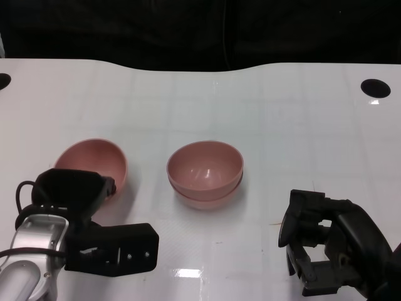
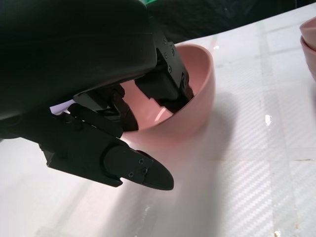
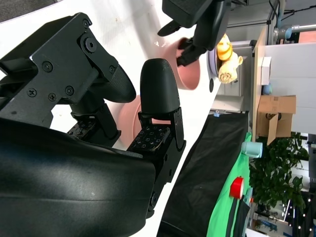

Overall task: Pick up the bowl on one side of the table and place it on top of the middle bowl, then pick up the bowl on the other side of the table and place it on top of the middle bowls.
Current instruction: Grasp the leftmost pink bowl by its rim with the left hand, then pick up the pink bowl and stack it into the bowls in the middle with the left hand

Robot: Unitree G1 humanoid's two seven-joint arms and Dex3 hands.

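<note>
While tilted on the white table [image 1: 263, 113], left pink bowl [image 1: 94, 160] straddled at its rim by left robot hand [image 1: 88, 213].

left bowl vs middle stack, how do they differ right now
The left bowl is a single bowl; the middle stack is two nested bowls. The left hand has fingers over the left bowl's rim, reaching inside; nothing touches the middle stack. Both are pink; the left bowl is tilted, the stack stands upright on the white table.

The white table [image 1: 282, 125] carries a stack of two pink bowls [image 1: 205, 173] approx. at its middle. Another pink bowl [image 1: 94, 160] stands left of the stack, apart from it, w/ bare tabletop between.
</note>
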